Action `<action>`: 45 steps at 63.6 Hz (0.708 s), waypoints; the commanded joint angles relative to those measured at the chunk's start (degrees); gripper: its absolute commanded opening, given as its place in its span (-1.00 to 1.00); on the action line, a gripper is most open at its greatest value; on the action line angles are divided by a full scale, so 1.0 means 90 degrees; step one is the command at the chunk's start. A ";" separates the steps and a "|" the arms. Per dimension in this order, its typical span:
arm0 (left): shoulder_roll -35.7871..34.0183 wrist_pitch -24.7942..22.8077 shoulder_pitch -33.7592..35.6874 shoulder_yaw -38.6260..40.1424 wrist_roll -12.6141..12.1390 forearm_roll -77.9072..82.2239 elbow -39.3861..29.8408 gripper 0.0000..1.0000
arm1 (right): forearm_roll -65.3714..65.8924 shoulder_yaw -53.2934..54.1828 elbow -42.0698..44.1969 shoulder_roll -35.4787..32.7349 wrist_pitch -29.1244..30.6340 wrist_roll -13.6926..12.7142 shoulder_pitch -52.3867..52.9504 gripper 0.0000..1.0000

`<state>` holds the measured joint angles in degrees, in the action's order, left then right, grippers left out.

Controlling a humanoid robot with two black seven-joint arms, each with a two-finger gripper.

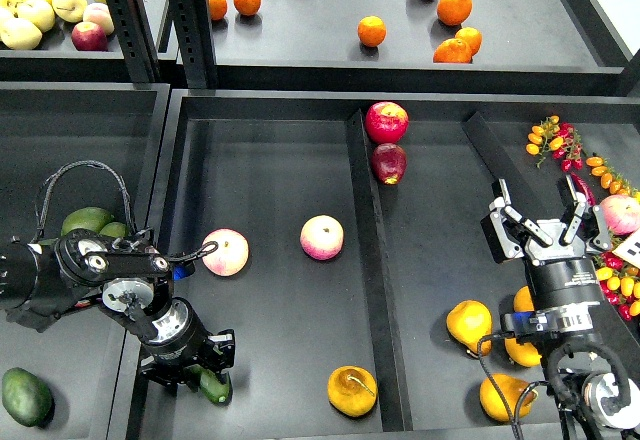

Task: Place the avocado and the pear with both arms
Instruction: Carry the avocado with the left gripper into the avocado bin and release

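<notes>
The dark green avocado (214,388) lies low at the front left corner of the middle tray (270,132), half hidden under my left gripper (190,372). The gripper's dark fingers are closed around the avocado from above. The yellow-orange pear (352,390), with its brown stem, rests on the tray floor near the front, just left of the divider (364,250), with no gripper touching it. My right gripper (545,222) is open and empty, fingers spread, above the right compartment and well away from the pear.
Two pink-cream fruits (225,251) (322,237) lie mid-tray. Two red apples (386,121) (388,163) sit by the divider's far end. Orange fruits (469,324) lie beside my right arm. Green avocados (87,223) are in the left tray. Cherry tomatoes (553,142) lie far right.
</notes>
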<state>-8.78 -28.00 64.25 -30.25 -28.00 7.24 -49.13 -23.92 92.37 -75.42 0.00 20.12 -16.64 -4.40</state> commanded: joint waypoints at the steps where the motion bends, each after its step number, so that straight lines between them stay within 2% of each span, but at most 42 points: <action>1: -0.0001 0.0000 0.0009 0.0002 0.0000 -0.0043 -0.0019 -0.38 | -0.0008 0.0000 0.0001 0.0000 0.0000 -0.0007 0.0000 1.00; 45: -0.0372 0.0000 0.0781 0.0032 0.0000 -0.0483 -0.0176 -0.40 | -0.0018 -0.0166 0.0001 0.0000 0.0088 -0.0017 -0.0029 1.00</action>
<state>-11.12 -28.00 70.26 -29.97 -28.00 3.15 -50.69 -24.01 91.45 -75.41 0.00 20.56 -16.73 -4.65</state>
